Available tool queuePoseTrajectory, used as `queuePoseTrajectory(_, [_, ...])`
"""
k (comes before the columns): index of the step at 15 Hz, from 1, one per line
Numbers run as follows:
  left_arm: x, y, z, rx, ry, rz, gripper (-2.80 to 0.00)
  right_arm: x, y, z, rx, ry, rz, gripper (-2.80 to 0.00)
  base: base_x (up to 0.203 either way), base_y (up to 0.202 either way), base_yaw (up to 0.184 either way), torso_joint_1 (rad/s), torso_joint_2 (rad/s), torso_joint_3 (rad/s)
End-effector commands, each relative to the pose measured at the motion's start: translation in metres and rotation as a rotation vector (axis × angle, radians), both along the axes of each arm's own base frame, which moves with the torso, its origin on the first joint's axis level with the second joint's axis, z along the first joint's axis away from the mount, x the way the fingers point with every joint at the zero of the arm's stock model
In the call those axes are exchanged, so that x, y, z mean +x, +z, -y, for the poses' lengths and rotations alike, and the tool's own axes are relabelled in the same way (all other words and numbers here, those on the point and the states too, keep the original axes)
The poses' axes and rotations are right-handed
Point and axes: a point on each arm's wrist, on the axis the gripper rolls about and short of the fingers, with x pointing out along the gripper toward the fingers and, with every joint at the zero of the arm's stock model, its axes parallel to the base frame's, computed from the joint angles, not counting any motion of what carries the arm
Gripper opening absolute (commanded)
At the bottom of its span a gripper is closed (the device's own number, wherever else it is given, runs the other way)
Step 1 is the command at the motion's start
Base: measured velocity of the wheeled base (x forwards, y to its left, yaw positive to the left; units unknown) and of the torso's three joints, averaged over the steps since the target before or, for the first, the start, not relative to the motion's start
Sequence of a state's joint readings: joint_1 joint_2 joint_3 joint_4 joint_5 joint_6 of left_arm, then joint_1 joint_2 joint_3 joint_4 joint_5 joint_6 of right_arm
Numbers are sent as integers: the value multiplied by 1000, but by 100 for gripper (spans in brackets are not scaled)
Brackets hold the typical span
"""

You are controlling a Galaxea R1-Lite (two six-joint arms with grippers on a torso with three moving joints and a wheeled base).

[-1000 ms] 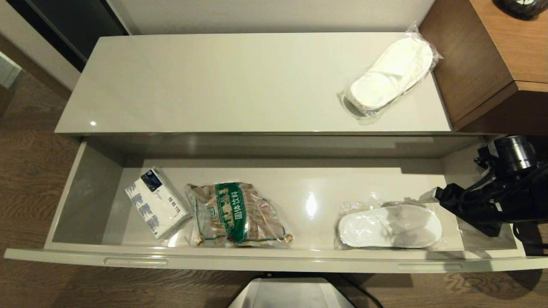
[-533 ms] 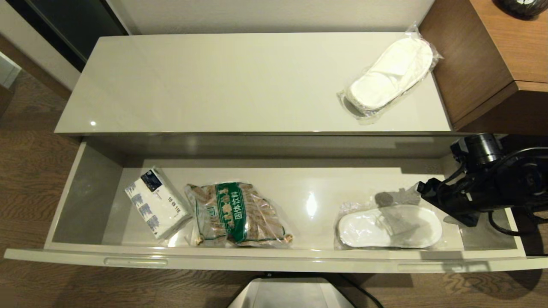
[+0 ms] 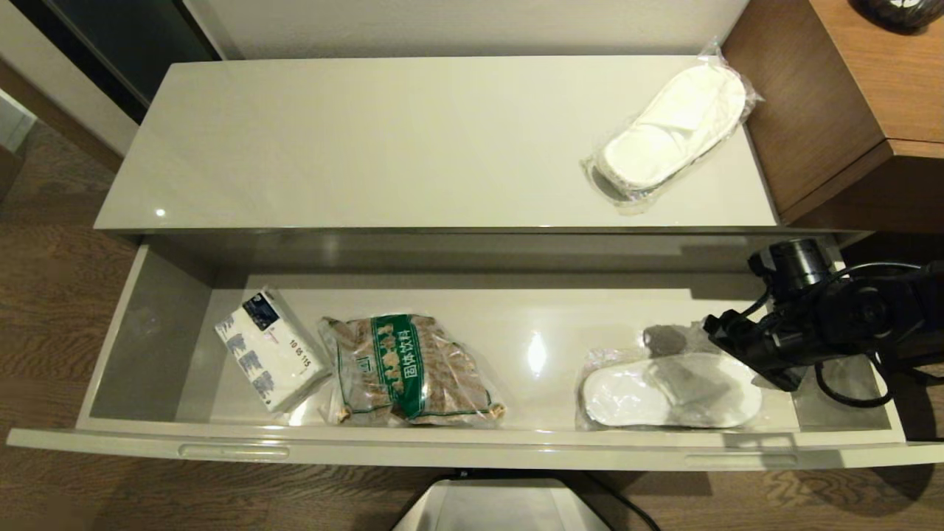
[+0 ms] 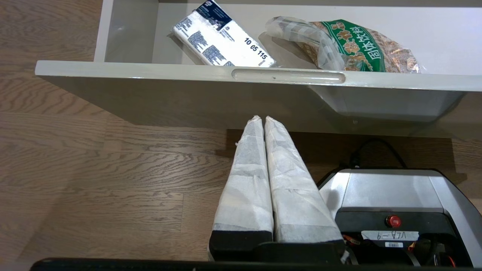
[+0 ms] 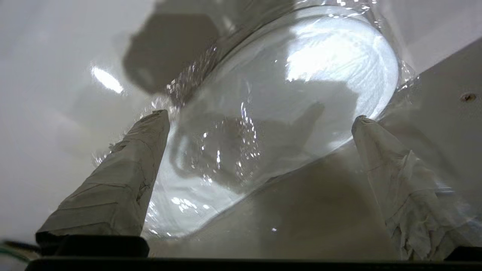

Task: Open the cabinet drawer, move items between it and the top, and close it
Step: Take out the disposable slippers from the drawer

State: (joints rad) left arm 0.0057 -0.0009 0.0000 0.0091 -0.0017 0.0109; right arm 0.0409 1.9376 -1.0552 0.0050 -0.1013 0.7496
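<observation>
The cabinet drawer (image 3: 472, 446) stands pulled out wide. One bagged white slipper (image 3: 634, 394) lies flat at the drawer's right end. A second bagged slipper (image 3: 675, 125) rests on the top (image 3: 369, 147), at its right end. My right gripper (image 3: 745, 354) hovers open just over the right end of the drawer's slipper, casting a shadow on it. In the right wrist view the right gripper (image 5: 260, 116) has its fingers wide apart, either side of the slipper (image 5: 301, 94), holding nothing. My left gripper (image 4: 262, 119) is shut and empty, low in front of the drawer's front rim (image 4: 150, 71), over the floor.
A white-and-blue tissue pack (image 3: 269, 350) and a clear bag of brown pieces with a green label (image 3: 409, 369) lie in the drawer's left half. A brown wood desk (image 3: 870, 81) rises to the right of the cabinet. My base (image 3: 501, 509) is below the drawer front.
My right gripper has moved left from the drawer's right wall to over the slipper's right end, still open. Its shadow now falls on the slipper.
</observation>
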Motion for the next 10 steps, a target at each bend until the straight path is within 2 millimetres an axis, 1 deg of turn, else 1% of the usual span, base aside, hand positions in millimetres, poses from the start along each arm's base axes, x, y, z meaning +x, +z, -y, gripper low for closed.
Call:
queuePoseTrajectory(1, [0, 0, 0, 0, 1, 1, -280, 0, -5, 0, 23, -50, -11, 0, 0, 0, 0, 0, 0, 0])
queuePoseTrajectory(5, [0, 0, 0, 0, 2, 0, -280, 1, -11, 0, 22, -51, -29, 0, 0, 0, 0, 0, 0, 0])
queuePoseTrajectory(8, [0, 0, 0, 0, 1, 1, -280, 3, -22, -3, 20, -45, -57, 0, 0, 0, 0, 0, 0, 0])
queuePoseTrajectory(10, [0, 0, 0, 0, 1, 0, -280, 4, -24, -3, 20, -46, -61, 0, 0, 0, 0, 0, 0, 0])
